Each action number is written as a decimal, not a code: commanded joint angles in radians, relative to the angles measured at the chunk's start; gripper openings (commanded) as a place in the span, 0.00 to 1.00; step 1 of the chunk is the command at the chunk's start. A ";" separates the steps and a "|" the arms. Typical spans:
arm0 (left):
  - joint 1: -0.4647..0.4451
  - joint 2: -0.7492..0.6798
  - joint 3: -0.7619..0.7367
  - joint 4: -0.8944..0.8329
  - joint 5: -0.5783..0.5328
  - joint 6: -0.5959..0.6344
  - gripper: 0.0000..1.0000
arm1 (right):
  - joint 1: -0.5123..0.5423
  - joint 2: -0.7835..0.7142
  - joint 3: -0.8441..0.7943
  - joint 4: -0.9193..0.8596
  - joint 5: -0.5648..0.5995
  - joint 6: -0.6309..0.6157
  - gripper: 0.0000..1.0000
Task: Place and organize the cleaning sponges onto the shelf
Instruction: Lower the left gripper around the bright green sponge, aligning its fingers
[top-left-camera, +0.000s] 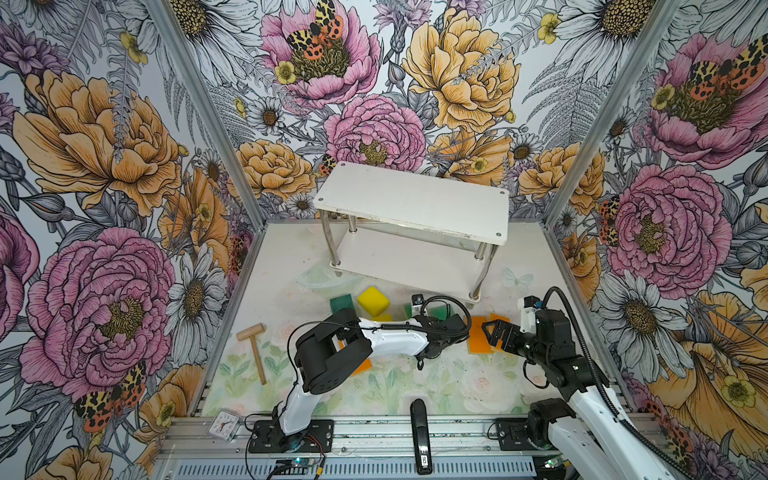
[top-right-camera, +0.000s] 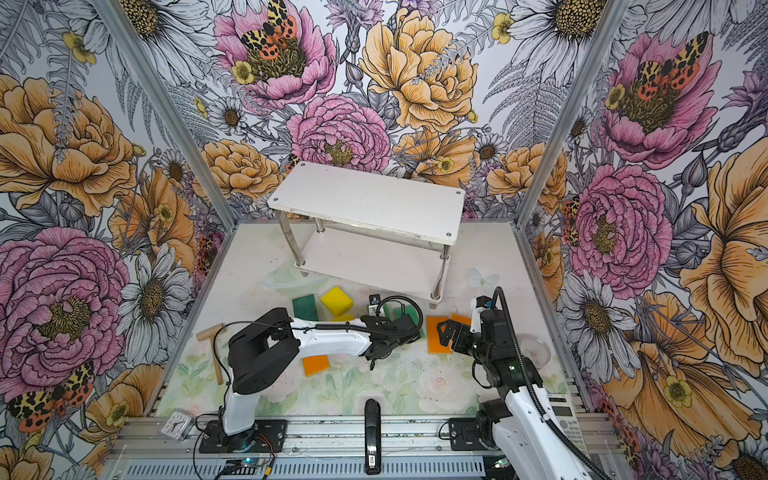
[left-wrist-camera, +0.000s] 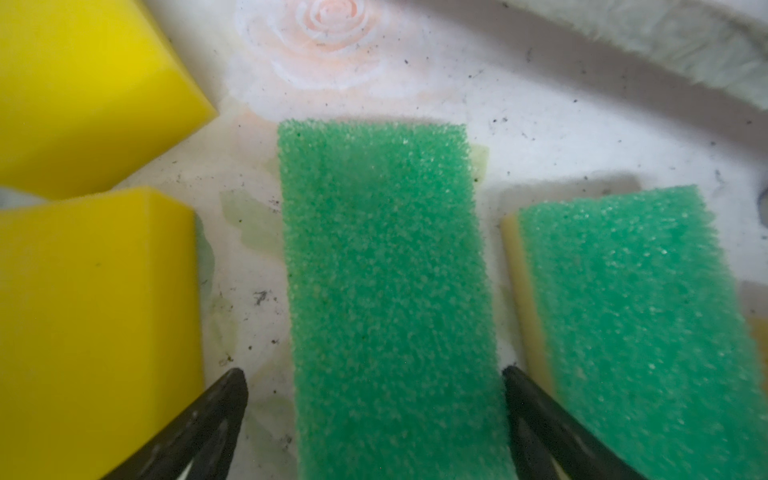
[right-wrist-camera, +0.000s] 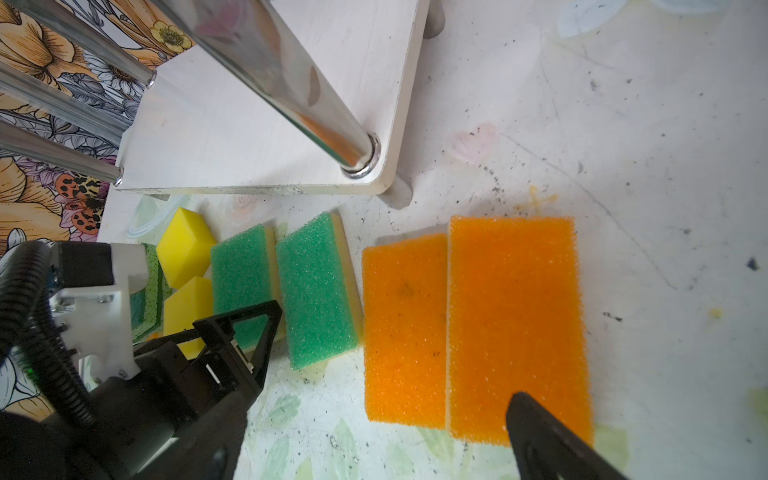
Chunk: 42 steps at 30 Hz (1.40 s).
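1. Surveying a top view: found shelf (top-left-camera: 411, 199) at rear of table (top-left-camera: 291, 266), with yellow sponge (top-left-camera: 372, 300), dark green sponge (top-left-camera: 340, 302) and orange sponges (top-left-camera: 478, 338) lying on table before it; found right gripper (top-left-camera: 491, 332) parted, empty.
2. Left wrist view: found left gripper (left-wrist-camera: 372, 374) parted, straddling light green sponge (left-wrist-camera: 386, 270), clasping nothing.
3. Right wrist view: found orange sponges touching side by side, near shelf's front corner, beneath right gripper.

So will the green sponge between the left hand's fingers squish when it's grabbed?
The light green sponge looks like holey foam, so it'll probably squish. It lies flat, so it likely won't roll. Its rough top probably grips well.
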 joint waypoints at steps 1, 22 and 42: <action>-0.013 -0.045 0.011 -0.019 -0.005 -0.012 0.96 | 0.008 -0.001 -0.004 0.013 0.014 -0.001 1.00; -0.028 -0.038 -0.003 -0.019 -0.041 -0.041 0.93 | 0.008 -0.012 -0.013 0.014 0.007 0.004 1.00; -0.017 0.033 0.028 -0.019 -0.005 -0.028 0.92 | 0.007 -0.021 -0.018 0.014 0.008 0.005 1.00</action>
